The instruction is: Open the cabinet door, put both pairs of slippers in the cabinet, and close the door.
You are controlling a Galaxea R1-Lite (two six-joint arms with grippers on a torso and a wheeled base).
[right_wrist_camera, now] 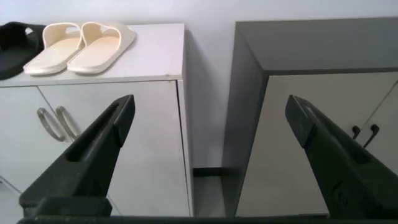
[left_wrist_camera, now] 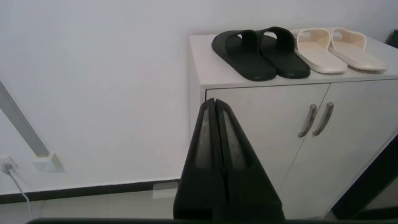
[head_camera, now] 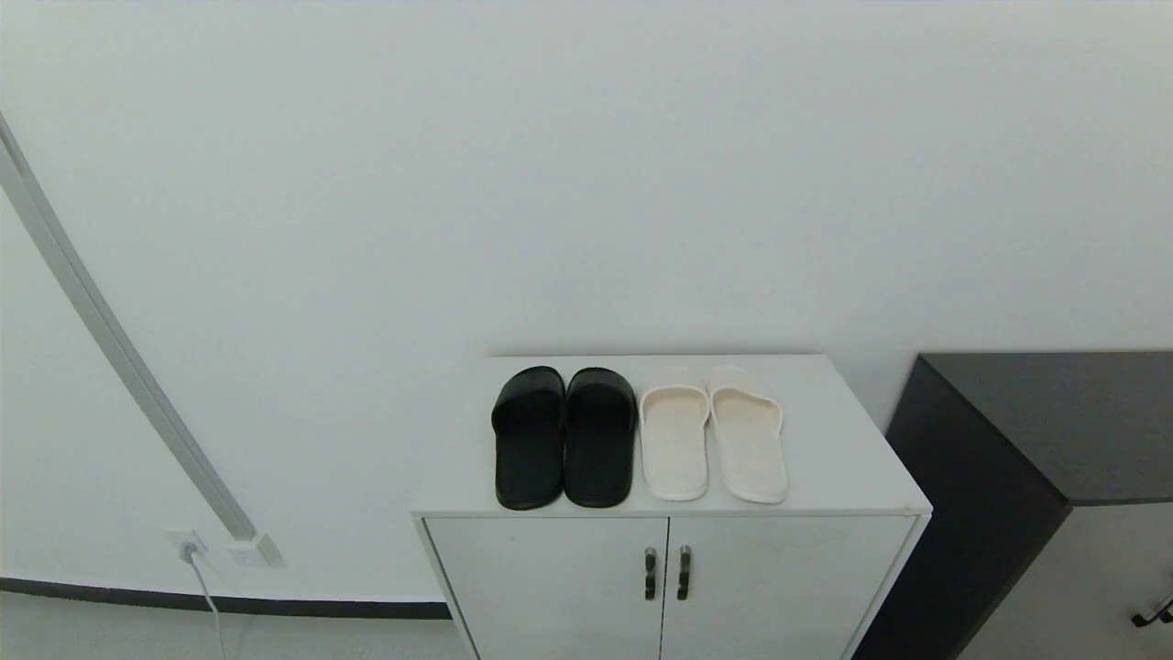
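Left gripper [left_wrist_camera: 215,107] is hanging with its two fingers pressed flat together, clenched on nothing; the right gripper [right_wrist_camera: 211,106] is hanging released, its fingers spread wide apart with nothing between them.

The white cabinet [head_camera: 848,458] is standing against the wall [head_camera: 586,183] with both doors [head_camera: 550,587] sitting shut, so its inside is staying hidden; two dark handles [head_camera: 666,573] are hanging upright side by side where the doors meet. Both pairs are lying on the cabinet's top, not inside it; the black slippers [head_camera: 564,438] are lying on the left, the two touching each other, and the cream slippers [head_camera: 713,433] are lying just beside them on the right, all with toes pointing to the wall and heels near the front edge.

Seen from the left wrist, the left gripper is pointing at the cabinet [left_wrist_camera: 249,130] near its left door's outer edge, with the black slippers [left_wrist_camera: 261,53] and cream slippers [left_wrist_camera: 339,50] lying well apart from it, farther off and on the top surface. Seen from the right wrist, the right gripper is facing the gap between the white cabinet [right_wrist_camera: 149,143] and a dark cabinet [right_wrist_camera: 298,43]; the cream slippers [right_wrist_camera: 78,46] are lying well apart from it, off toward the robot's left.

A cable [head_camera: 209,596] is hanging from a socket [head_camera: 188,547] low on the wall.
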